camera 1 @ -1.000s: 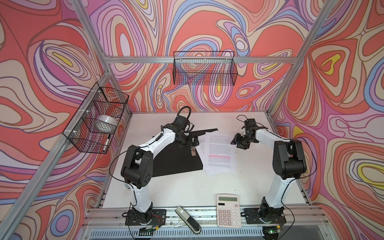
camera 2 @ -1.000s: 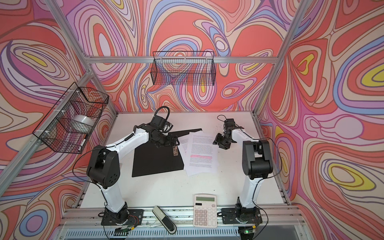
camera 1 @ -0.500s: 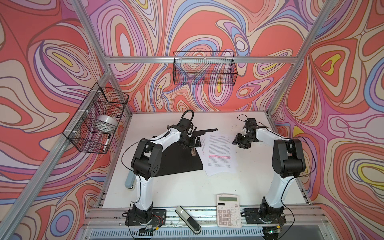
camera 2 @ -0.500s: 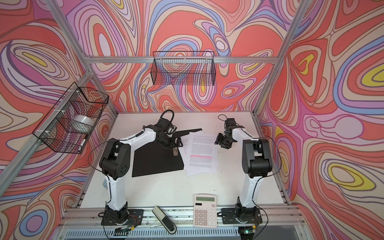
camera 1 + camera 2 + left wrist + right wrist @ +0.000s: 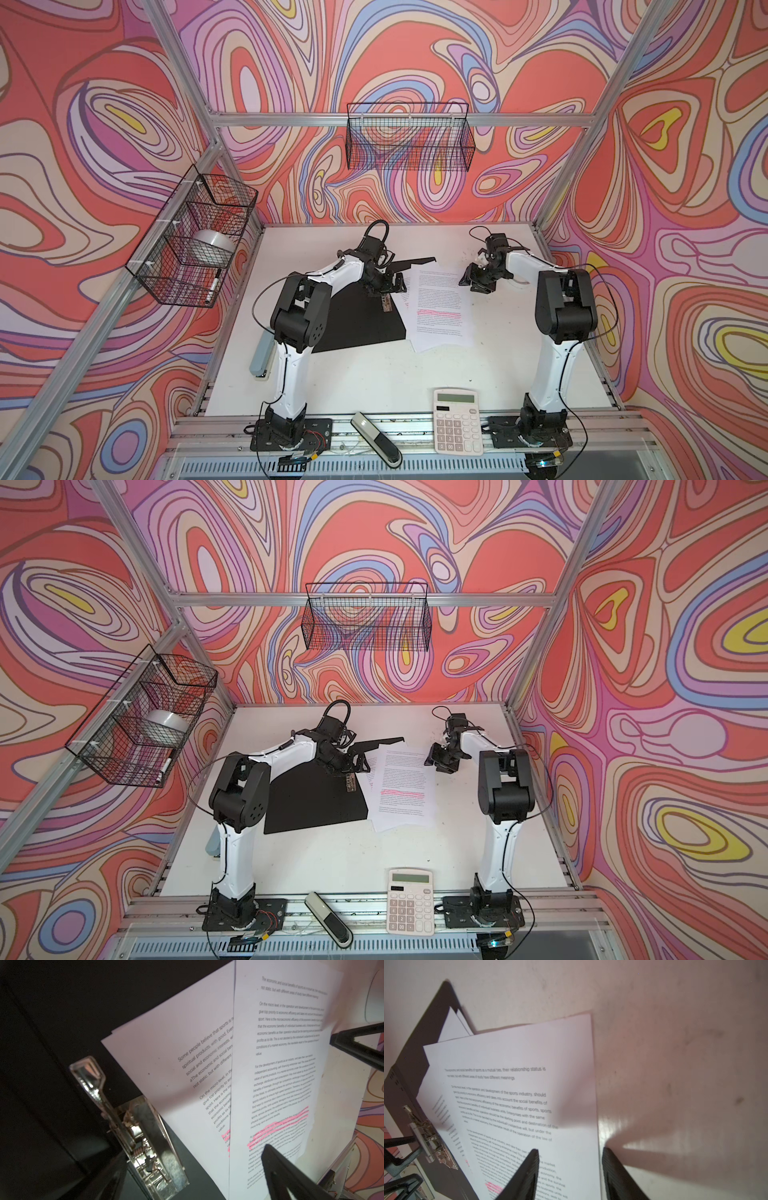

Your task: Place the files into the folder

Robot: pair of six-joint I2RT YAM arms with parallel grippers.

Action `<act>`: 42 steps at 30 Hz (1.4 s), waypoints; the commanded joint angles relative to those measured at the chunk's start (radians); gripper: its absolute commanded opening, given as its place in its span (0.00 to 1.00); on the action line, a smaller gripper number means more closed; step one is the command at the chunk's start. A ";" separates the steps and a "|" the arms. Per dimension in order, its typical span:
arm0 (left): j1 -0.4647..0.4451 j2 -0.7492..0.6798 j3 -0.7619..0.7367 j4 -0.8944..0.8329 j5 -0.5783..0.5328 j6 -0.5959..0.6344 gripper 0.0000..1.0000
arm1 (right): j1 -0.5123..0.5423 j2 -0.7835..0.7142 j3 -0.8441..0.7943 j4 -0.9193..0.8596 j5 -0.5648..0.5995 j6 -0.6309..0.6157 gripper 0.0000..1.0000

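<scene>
The folder (image 5: 357, 320) (image 5: 316, 800) lies open on the table, black inside up, its metal spine clip (image 5: 133, 1126) (image 5: 425, 1134) exposed. The files (image 5: 440, 307) (image 5: 401, 787) (image 5: 280, 1064) (image 5: 517, 1093), white printed sheets with pink highlighted lines, lie fanned just right of the clip, partly over the folder's right flap. My left gripper (image 5: 388, 284) (image 5: 353, 764) (image 5: 187, 1159) hovers open over the clip. My right gripper (image 5: 471, 280) (image 5: 436, 760) (image 5: 571, 1152) is open and astride the top sheet's right edge, one finger over paper, one over table.
A white calculator (image 5: 458, 419) and a grey-black stapler-like tool (image 5: 376, 440) sit at the front edge. A blue-grey stapler (image 5: 259, 357) lies left of the folder. Wire baskets hang on the left wall (image 5: 195, 237) and on the back wall (image 5: 409, 137).
The left arm's elbow has swung inward toward the folder while its gripper stays over the clip. The right gripper has barely moved.
</scene>
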State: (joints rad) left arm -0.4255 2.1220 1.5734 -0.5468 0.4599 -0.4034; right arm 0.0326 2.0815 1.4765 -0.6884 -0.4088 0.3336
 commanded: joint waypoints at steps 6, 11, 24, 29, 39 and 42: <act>0.002 0.074 0.042 0.010 0.091 0.017 1.00 | 0.015 0.101 0.076 -0.062 -0.121 -0.056 0.52; 0.001 0.079 0.052 0.004 0.111 0.036 1.00 | 0.033 0.106 0.113 -0.079 -0.149 -0.077 0.51; 0.040 -0.039 0.008 -0.100 0.034 0.071 1.00 | 0.047 -0.166 -0.046 -0.061 0.136 0.032 0.52; 0.041 -0.172 -0.081 -0.104 0.003 0.077 1.00 | 0.072 -0.386 -0.229 -0.046 0.017 0.118 0.49; 0.080 -0.271 -0.182 -0.011 -0.097 0.051 1.00 | 0.368 -0.643 -0.405 -0.116 0.021 0.193 0.43; 0.089 -0.280 -0.243 0.035 -0.108 0.068 1.00 | 0.466 -0.687 -0.474 -0.084 0.051 0.227 0.41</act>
State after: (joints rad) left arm -0.3496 1.8545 1.3781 -0.5396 0.3870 -0.3439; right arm 0.4397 1.4300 1.0515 -0.7746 -0.3939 0.5129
